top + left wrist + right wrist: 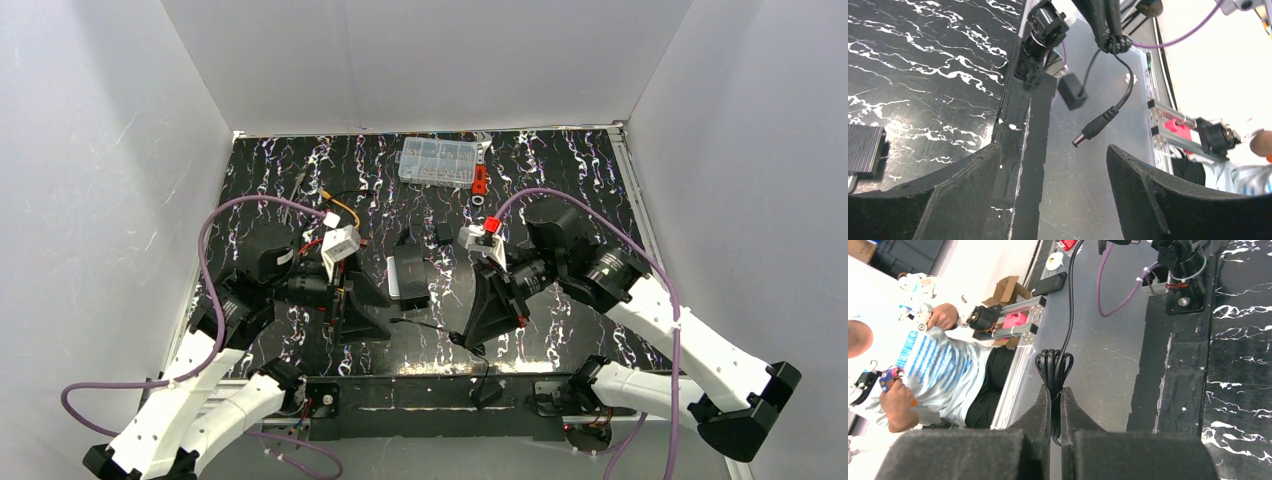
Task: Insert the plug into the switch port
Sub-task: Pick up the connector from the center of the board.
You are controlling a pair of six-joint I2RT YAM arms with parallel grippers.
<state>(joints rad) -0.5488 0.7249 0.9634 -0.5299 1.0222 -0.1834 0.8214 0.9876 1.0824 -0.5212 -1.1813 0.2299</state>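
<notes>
A connector can be clearly picked out. The only plug that shows is a black barrel plug [1093,131] on a black cable [1068,315], and both arms are working on it, so I take it as the task's plug. It hangs in the air near the near edge of the table [560,200], tip slanting down. It is just ahead of the left end effector [1053,150], whose fingers are spread with nothing between them. The right end effector [1054,392] is pressed together on a folded bundle of the same cable, away from the plug end. The switch [412,280] lies flat mid-table, between the two arms and apart from the plug.

By my judgement the task is early. The cable is lifted and the plug is offered up, but the plug itself is not gripped, not lined up and not in any port. What is left is to take the plug, turn it toward the switch, find the socket and push it in.

No view shows the switch's ports: from above only its top and a pale edge on its left side can be read. A ribbed black corner [865,142] at the edge of the left wrist view may be the switch, cut off. A thin orange cable [345,212] runs by the left wrist, and its end is too small to make out. From above, the plug is lost against the dark table.
</notes>
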